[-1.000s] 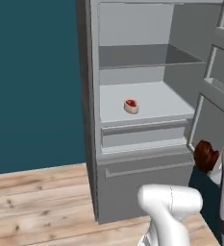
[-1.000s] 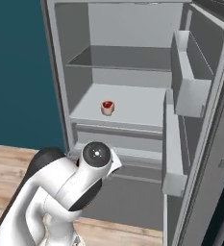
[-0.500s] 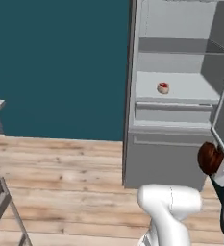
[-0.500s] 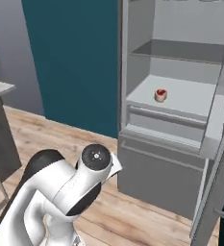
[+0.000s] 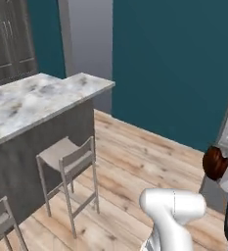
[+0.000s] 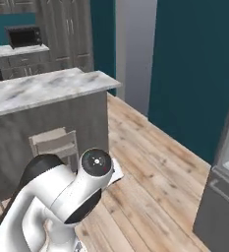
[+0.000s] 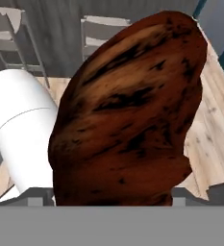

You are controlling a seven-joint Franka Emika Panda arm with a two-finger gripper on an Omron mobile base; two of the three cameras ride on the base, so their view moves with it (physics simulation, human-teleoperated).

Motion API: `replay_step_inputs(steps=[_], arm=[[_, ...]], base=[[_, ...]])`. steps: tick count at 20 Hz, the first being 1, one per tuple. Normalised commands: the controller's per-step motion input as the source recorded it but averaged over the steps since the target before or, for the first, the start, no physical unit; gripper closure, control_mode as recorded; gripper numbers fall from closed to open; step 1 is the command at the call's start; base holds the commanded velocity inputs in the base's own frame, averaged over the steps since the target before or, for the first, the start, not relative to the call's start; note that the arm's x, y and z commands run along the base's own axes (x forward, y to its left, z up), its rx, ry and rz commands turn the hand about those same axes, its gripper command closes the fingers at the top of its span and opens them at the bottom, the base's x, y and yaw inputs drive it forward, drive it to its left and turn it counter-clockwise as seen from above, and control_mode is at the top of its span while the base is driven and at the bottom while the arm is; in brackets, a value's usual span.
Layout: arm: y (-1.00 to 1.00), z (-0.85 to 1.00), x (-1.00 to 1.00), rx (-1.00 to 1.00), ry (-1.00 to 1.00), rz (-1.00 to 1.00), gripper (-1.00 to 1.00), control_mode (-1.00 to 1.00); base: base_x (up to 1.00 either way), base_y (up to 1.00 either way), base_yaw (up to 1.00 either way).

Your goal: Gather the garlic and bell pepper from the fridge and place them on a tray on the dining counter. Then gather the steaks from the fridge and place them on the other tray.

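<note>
I carry the dark brown steak [image 7: 128, 110] clamped between wide-set jaws, filling the hand view's centre and peeking at the left base view's right edge, held high because the dining counter [image 5: 37, 100] waits upper left.

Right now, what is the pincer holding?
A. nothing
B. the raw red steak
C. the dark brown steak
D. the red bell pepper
C: in the hand view a dark brown steak sits right in front of the camera, between the pincer's fingers, and it shows beside the arm in the left base view.
</note>
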Motion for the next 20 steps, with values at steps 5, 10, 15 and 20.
replay_step_inputs(steps=[5, 10, 15, 20], arm=[[0.00, 0.00, 0.00, 0.00, 0.00, 0.00, 1.00, 1.00], [0.00, 0.00, 0.00, 0.00, 0.00, 0.00, 1.00, 1.00], [0.00, 0.00, 0.00, 0.00, 0.00, 0.00, 1.00, 1.00], [0.00, 0.00, 0.00, 0.00, 0.00, 0.00, 1.00, 1.00]], base=[[-0.02, 0.73, 0.81], [0.00, 0.91, 0.67], [0.16, 0.99, 0.55], [0.40, 1.00, 0.44]])
